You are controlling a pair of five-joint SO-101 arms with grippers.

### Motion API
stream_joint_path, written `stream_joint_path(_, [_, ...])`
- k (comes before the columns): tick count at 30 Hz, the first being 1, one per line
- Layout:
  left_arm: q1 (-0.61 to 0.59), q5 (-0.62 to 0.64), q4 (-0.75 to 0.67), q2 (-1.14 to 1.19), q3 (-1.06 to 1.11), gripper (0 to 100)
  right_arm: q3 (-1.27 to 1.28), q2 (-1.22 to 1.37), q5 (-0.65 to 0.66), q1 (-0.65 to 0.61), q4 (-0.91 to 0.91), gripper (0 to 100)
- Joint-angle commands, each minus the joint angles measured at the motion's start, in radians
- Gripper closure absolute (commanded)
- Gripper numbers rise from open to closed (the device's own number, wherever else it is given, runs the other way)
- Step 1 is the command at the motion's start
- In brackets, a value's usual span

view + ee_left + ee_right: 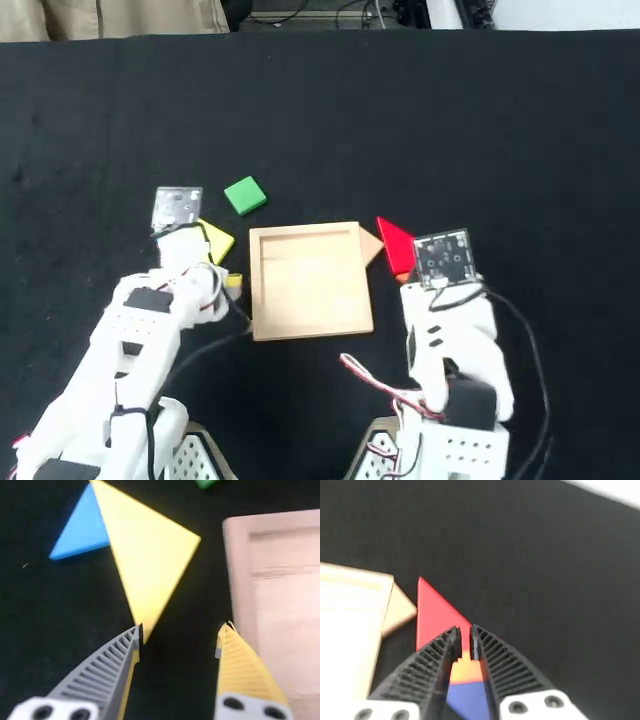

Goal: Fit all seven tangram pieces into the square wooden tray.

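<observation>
Black cloth table (500, 130), cables (330, 15) beyond its far edge: square wooden tray (310, 326) between left gripper (180, 632), open by a yellow triangle (145, 555), and right gripper (465, 642), clenched above a red triangle (432, 615).

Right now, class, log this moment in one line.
tray: empty | left gripper: open, at yellow triangle | right gripper: shut, above red triangle

On the black table (400, 130) lie a wooden tray (310, 329), green square (245, 195), yellow triangle (218, 241) and red triangle (396, 245).
</observation>
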Motion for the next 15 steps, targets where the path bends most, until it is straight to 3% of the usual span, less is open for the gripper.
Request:
stream_joint_path(1, [-0.039,0.005,-0.015,-0.002,-0.056,75,-0.143,-0.044,0.012,0.0,0.029,94.5])
stream_joint_path(8, [-0.038,0.005,-0.015,-0.002,-0.053,75,-0.266,0.274,0.003,-0.133,0.044,94.5])
stream_joint_path(15, [-0.061,0.014,-0.008,-0.011,-0.051,75,-0.504,0.746,-0.035,-0.135,0.052,94.5])
